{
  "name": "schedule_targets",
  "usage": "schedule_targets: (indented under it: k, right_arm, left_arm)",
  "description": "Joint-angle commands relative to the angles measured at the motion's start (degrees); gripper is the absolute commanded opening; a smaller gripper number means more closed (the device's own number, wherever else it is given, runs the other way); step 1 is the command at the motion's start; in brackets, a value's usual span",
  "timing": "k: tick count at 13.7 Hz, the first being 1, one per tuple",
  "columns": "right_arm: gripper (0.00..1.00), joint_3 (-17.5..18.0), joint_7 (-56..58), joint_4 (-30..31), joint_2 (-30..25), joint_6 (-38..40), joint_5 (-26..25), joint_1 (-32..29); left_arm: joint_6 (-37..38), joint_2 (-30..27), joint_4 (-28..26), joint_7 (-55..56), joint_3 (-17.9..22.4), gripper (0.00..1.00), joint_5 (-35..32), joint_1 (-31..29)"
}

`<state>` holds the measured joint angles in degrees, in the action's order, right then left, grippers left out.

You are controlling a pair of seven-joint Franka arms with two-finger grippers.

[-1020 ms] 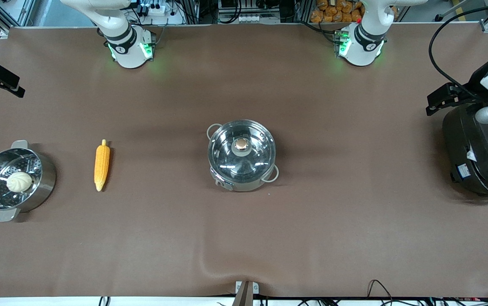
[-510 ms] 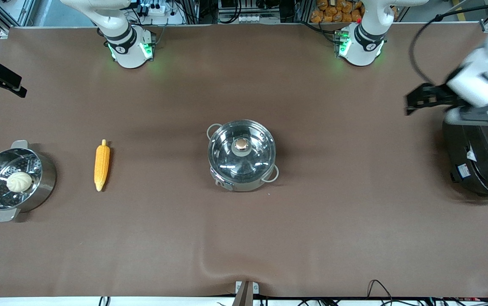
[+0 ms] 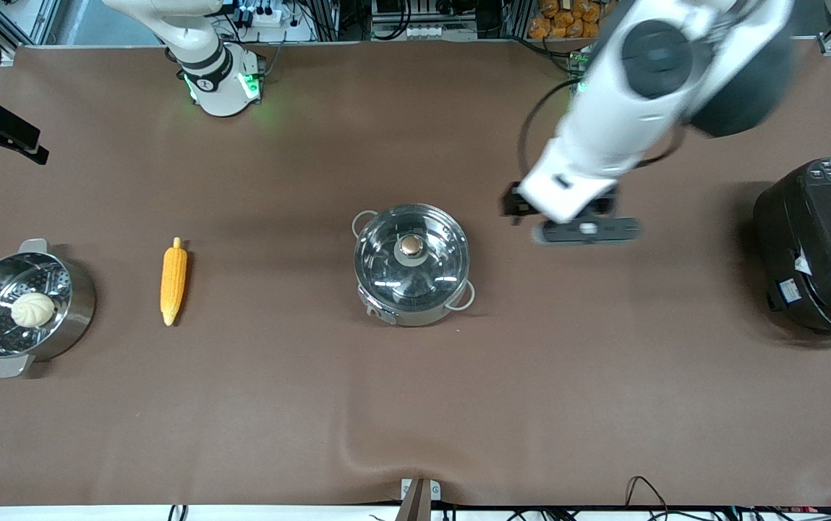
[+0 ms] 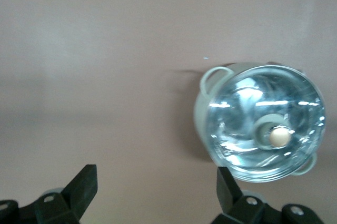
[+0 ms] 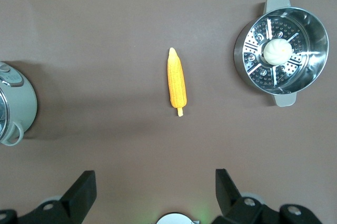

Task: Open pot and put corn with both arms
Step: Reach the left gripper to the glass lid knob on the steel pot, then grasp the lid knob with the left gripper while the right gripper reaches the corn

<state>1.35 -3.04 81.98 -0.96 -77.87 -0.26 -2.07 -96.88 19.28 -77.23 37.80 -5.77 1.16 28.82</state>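
The pot (image 3: 412, 265) is seen mid-worktop (image 3: 415, 405), its glass lid (image 3: 412, 257) closed. The lid is judged smooth, breakable and slippery, best taken by the copper knob (image 3: 411, 246). The corn (image 3: 173, 281) lies toward the right arm's end, between the pot and a steamer pot (image 3: 23, 307); its long axis runs toward the camera. The left tool (image 3: 580, 230) is held spread over bare worktop beside the pot. The right tool (image 5: 152, 192) is also spread, high above the corn.
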Motion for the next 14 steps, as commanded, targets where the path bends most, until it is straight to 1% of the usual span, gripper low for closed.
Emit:
schedule_targets:
  k: [1,2,3,5,6,8,11,13,14]
  right_arm:
    - [1.00,0.1,0.0,-0.2,0.0,0.4,0.1,0.1]
    - [1.00,0.1,0.1,-0.2,0.0,0.3,0.1,0.1]
    - [1.00,0.1,0.1,-0.2,0.0,0.1,0.1,0.1]
    - [1.00,0.1,0.4,1.8,0.2,-1.5,0.1,0.1]
    - [1.00,0.1,0.4,4.1,0.1,-4.6,0.0,0.3]
    - [1.00,0.1,0.4,10.4,0.0,-11.0,-0.1,0.6]
    - [1.00,0.1,1.7,18.8,0.2,-18.5,0.1,0.5]
    - [1.00,-0.2,5.3,28.4,-0.5,-30.5,0.0,-1.0]
    - [1.00,-0.3,7.0,31.1,-0.3,-34.8,0.0,-1.6]
  left_arm:
    - [-3.6,4.4,3.2,10.1,1.0,1.00,0.4,5.3]
    - [-6.7,5.7,3.3,14.8,1.2,1.00,0.4,7.7]
    - [-8.8,7.3,3.5,17.3,1.3,1.00,0.4,9.1]
    - [-9.6,9.6,4.6,19.0,1.4,1.00,0.4,11.3]
    - [-10.2,10.8,4.9,20.2,1.5,1.00,0.3,12.4]
    - [-11.0,12.6,5.1,21.9,2.1,1.00,0.3,14.5]
    - [-12.9,15.2,5.3,22.7,6.3,1.00,0.4,18.6]
    - [-14.2,16.4,5.3,22.7,6.9,1.00,0.4,19.1]
    - [-14.6,16.5,5.3,22.7,7.0,1.00,0.4,19.1]
